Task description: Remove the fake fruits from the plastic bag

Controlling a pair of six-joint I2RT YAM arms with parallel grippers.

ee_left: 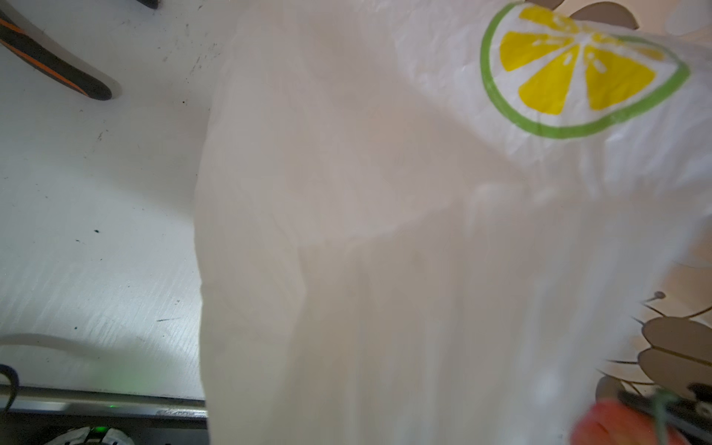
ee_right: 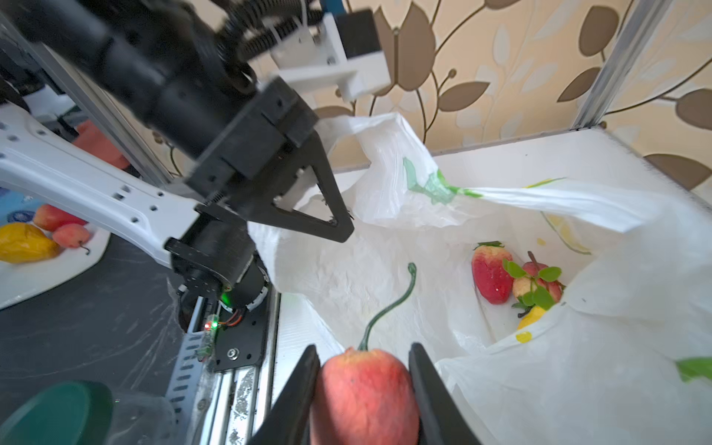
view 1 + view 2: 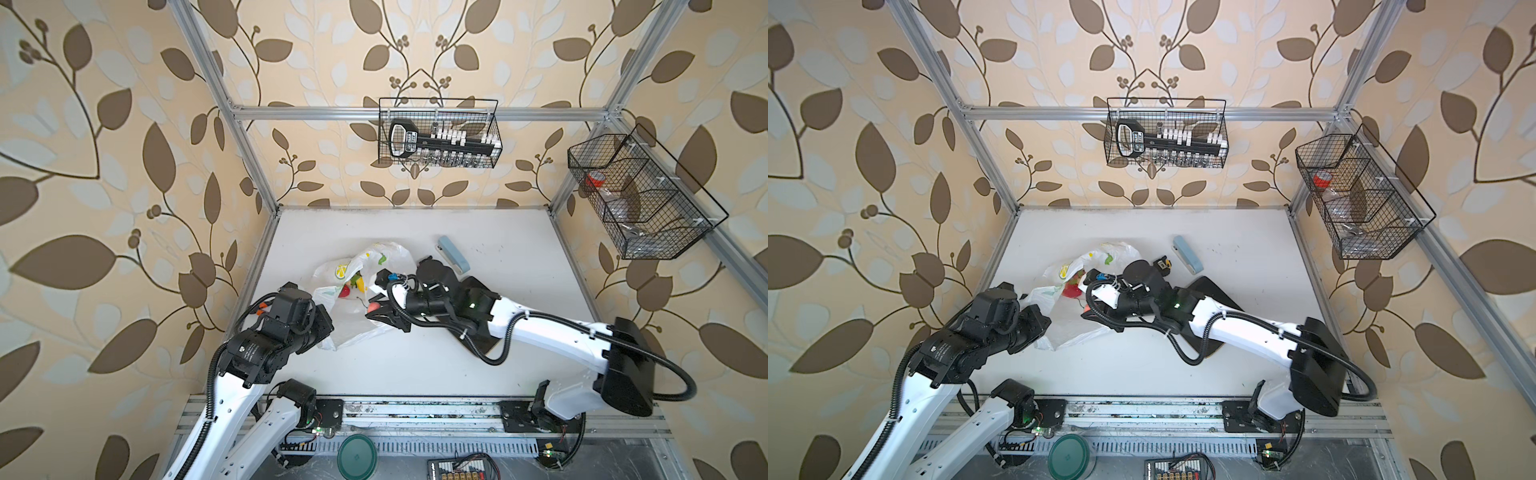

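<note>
The plastic bag [image 3: 353,328] [image 3: 1071,330] lies crumpled on the white table, its mouth held open. My left gripper [image 3: 328,328] [image 3: 1045,326] [image 2: 339,223] is shut on the bag's near edge; in the left wrist view the bag [image 1: 346,192] hides its jaws. My right gripper [image 3: 374,311] [image 2: 364,346] is shut on a red fake fruit [image 2: 366,397] [image 3: 372,307] with a long green stem, just above the bag's opening. Inside the bag [image 2: 385,277] lie a strawberry [image 2: 491,275], a reddish leafy fruit [image 2: 535,283] and a yellow fruit [image 2: 531,316].
A blue-grey block [image 3: 454,254] lies behind the right arm, and a dark board [image 3: 478,291] lies under it. Two wire baskets [image 3: 440,133] [image 3: 640,195] hang on the walls. A green lid [image 3: 357,457] sits below the front rail. Black-and-orange handles [image 1: 57,61] lie on the table.
</note>
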